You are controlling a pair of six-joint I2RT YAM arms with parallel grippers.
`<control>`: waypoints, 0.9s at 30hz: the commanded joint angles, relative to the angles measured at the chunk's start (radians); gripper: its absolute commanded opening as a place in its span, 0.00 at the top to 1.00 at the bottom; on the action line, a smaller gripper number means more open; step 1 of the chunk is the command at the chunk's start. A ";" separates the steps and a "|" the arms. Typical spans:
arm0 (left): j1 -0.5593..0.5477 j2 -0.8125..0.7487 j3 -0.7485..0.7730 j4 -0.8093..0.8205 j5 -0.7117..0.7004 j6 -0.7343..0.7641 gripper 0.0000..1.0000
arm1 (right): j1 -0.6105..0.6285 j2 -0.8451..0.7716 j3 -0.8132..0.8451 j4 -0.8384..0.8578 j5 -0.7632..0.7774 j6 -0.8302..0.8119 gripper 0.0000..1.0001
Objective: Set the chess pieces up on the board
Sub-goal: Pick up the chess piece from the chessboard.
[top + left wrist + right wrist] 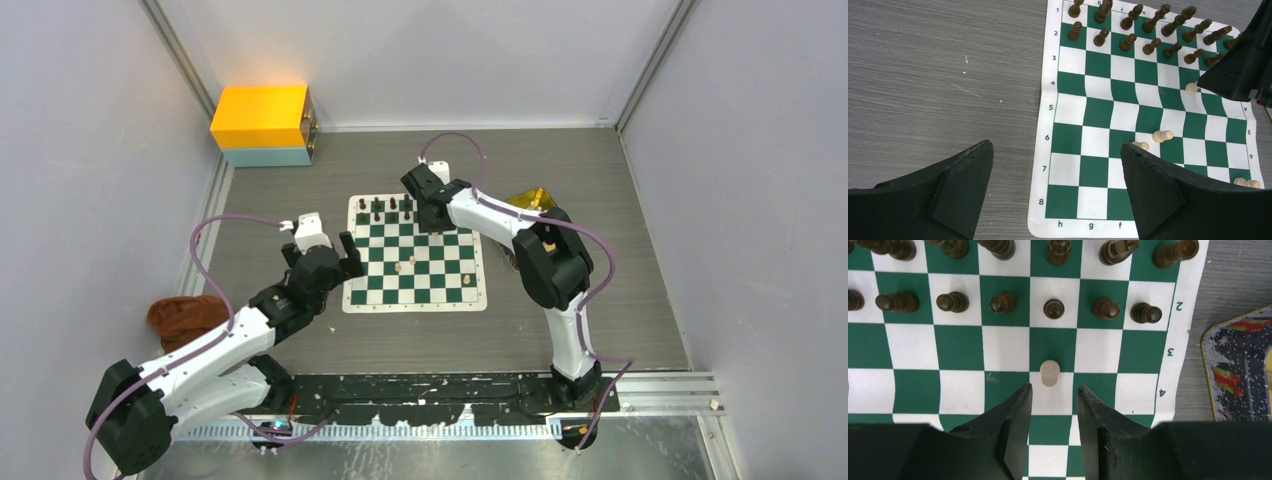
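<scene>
1. Chess pieces [1054, 308] of the dark set stand in two rows along the far edge of the board [958, 347], on the ranks printed 1 and 2 (one to a square, as far as I can see).
2. One pale piece [1050, 373] sits apart from them, straddling the line between a green square of rank 3 and a white square of rank 4.
3. The right claw [1054, 396] hangs over the board just on the near side of that pale piece. Its jaws stand narrowly apart with nothing between them. The piece lies just beyond the fingertips, in line with the gap, touching neither finger.
4. The left claw [1055, 150] hovers at the board's left side, spread wide and empty, with one finger over the bare table [923, 100] and the other over the checks.
5. More pale men are scattered nearer the arms. A pawn [1162, 135] stands upright around rank 6, and a half-hidden piece [1142, 145] peeps out beside the left claw's finger. A corner piece [1248, 183] rests near the board's right edge.
6. Off the board's right border lies a tin tray [1205, 365] (its lid printed with a snowy scene). A yellow box [260, 118] sits at the table's far left corner, and a brown cloth [185, 315] lies by the left arm.
</scene>
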 commanded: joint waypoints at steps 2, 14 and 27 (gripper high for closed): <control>0.000 -0.011 -0.006 0.040 -0.015 -0.010 0.01 | -0.013 0.016 0.052 0.044 -0.018 -0.012 0.56; 0.000 0.011 0.000 0.053 -0.016 -0.007 0.01 | -0.037 0.053 0.079 0.045 -0.046 -0.021 0.64; 0.000 0.021 0.004 0.056 -0.021 -0.004 0.02 | -0.046 0.066 0.081 0.036 -0.069 -0.023 0.72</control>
